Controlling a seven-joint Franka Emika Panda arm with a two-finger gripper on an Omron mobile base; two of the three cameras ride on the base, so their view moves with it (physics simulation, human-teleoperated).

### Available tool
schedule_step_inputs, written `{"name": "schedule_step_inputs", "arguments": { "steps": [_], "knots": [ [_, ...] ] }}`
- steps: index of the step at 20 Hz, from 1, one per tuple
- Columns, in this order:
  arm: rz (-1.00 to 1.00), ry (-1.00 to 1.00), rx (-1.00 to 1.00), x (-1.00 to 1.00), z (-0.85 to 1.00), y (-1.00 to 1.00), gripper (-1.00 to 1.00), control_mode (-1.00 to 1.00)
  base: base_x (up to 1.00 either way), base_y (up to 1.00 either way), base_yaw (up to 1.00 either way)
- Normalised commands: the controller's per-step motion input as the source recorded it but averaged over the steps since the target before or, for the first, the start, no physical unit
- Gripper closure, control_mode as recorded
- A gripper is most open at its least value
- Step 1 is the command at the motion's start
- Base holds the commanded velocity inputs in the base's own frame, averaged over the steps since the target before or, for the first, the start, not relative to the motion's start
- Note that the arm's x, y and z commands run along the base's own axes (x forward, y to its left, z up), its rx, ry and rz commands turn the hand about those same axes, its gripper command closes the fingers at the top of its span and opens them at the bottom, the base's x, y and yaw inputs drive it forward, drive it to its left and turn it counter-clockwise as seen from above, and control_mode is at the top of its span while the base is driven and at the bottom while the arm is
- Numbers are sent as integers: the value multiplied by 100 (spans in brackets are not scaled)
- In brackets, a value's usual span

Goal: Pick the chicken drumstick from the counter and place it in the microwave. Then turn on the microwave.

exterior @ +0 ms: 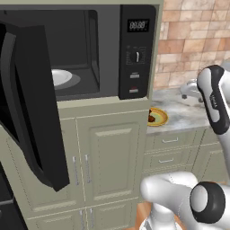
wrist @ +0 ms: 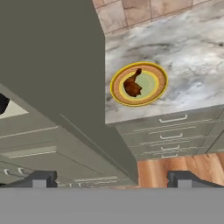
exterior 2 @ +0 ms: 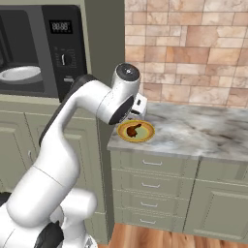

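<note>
The claw point(wrist: 111, 179) is hanging with its fingers spread wide and empty, so the pick-up step is just opening, I'd say, calling for a descent. Beyond, the knobbly reddish-brown chicken drumstick point(wrist: 132, 84) is lying on a round yellow-rimmed plate point(wrist: 161, 89) on the marbled surface point(wrist: 192, 57), beside the microwave point(exterior: 112, 49), door open.

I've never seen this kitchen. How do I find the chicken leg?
Find the big black microwave with its door open, then look right to the grey marbled counter. At its near left corner sits a round yellow-green plate. The chicken drumstick lies on it: small, reddish-brown, the only food there.
</note>
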Motion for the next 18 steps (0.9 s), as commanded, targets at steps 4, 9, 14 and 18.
{"name": "schedule_step_inputs", "arguments": {
  "steps": [4, 9, 14, 18],
  "knots": [
    [0, 13, 0, 33, -8, -12, -100, -100, 0, 0, 0],
    [0, 3, 0, 33, -13, -11, -100, -100, 0, 0, 0],
    [0, -1, 1, 31, -25, -9, -100, -100, 0, 0, 0],
    [0, -1, 0, 32, -34, -1, -100, -100, 0, 0, 0]
  ]
}}
